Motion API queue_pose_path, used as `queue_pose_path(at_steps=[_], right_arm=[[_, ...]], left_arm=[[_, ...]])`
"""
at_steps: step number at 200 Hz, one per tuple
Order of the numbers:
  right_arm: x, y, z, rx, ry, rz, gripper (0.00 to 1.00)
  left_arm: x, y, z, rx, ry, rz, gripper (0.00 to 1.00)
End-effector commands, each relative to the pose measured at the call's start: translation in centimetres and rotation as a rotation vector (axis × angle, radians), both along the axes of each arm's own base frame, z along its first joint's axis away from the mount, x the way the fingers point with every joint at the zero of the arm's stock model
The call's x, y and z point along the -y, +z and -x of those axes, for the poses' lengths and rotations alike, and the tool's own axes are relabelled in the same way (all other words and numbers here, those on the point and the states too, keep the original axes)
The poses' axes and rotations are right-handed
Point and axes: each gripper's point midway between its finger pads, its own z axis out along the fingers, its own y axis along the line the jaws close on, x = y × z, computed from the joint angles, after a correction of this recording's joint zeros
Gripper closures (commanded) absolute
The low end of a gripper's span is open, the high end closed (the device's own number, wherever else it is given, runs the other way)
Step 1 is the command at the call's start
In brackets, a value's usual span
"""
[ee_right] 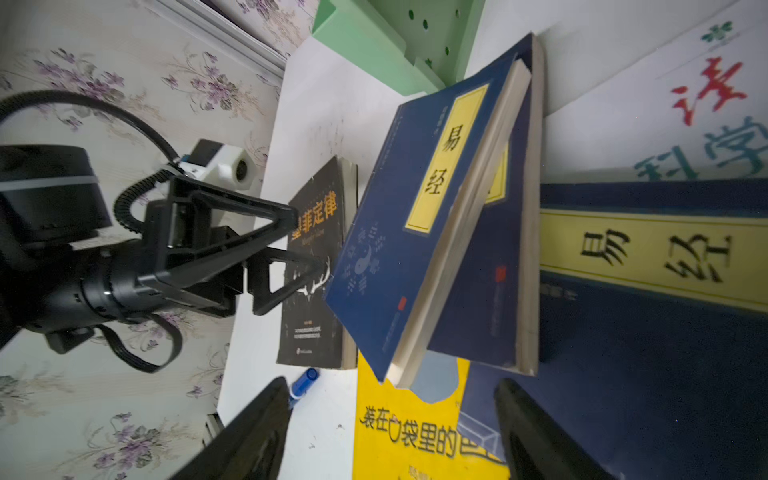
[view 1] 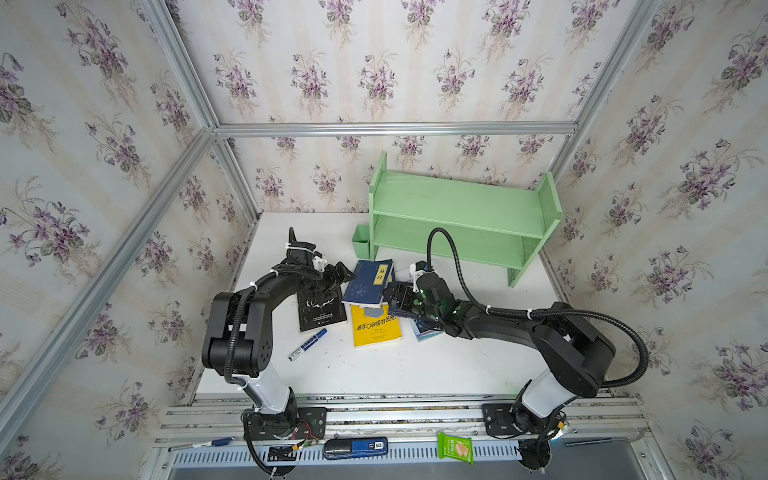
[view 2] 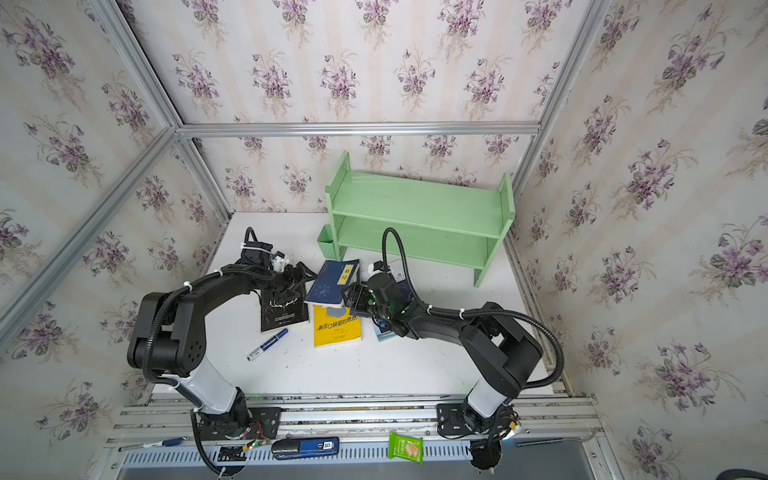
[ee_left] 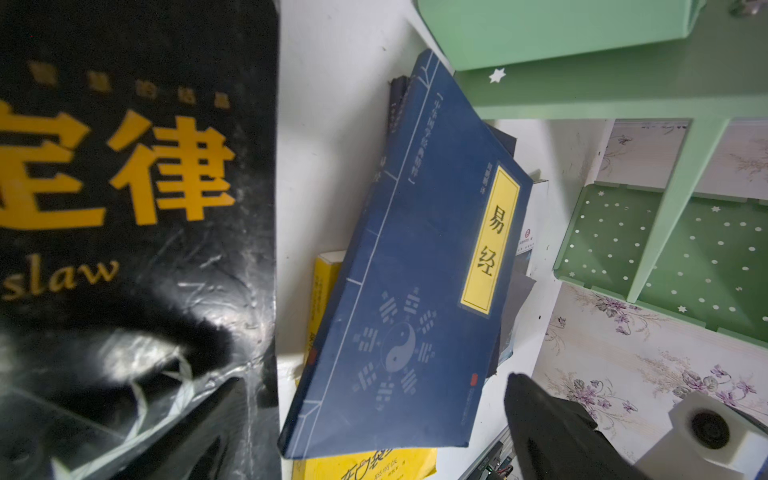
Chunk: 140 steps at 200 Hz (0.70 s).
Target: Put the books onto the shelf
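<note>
A heap of books lies in front of the pale green shelf (view 1: 457, 208). A navy book (view 1: 369, 282) with a yellow label leans tilted on top of a second navy book (ee_right: 498, 270) and a yellow book (view 1: 376, 328). A black antler book (view 1: 322, 311) lies flat to their left. A white-blue book (view 1: 426, 332) is mostly hidden under my right arm. My left gripper (view 1: 334, 277) hovers open over the black book's top end, beside the navy book's left edge. My right gripper (view 1: 395, 296) is open at the navy book's right edge, holding nothing.
A blue marker (view 1: 308, 344) lies in front of the black book. A small green cup (view 1: 360, 241) hangs on the shelf's left end. A green snack packet (view 1: 455, 448) and a blue-black device (view 1: 355, 448) rest on the front rail. Walls enclose three sides.
</note>
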Motion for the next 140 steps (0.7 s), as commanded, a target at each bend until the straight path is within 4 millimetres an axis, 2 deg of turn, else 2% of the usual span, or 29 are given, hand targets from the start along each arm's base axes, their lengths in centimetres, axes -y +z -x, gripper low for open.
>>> queue_pose_path(at_steps=[1, 36, 65, 80, 104, 140], right_arm=[[-1.3, 1.9, -1.3, 0.053, -0.01, -0.072, 0.23], [-1.9, 0.5, -2.0, 0.028, -0.024, -0.083, 0.28], [-2.5, -0.7, -2.5, 0.005, -0.031, -0.082, 0.31], [-2.8, -1.4, -2.8, -0.016, -0.034, -0.084, 0.36], [-3.0, -3.1, -2.8, -0.073, -0.053, -0.071, 0.42], [-2.9, -4.2, -2.7, -0.105, -0.063, -0.064, 0.46]], left_arm=[[0.2, 0.0, -0.2, 0.011, -0.019, 0.002, 0.02], [0.9, -0.8, -0.1, -0.02, -0.042, 0.043, 0.06], [1.2, -0.6, -0.2, -0.02, -0.052, 0.062, 0.08], [1.8, -0.5, -0.2, -0.023, -0.066, 0.098, 0.1], [2.4, -0.5, -0.1, -0.027, -0.083, 0.118, 0.16], [2.6, -0.1, -0.2, -0.019, -0.085, 0.133, 0.27]])
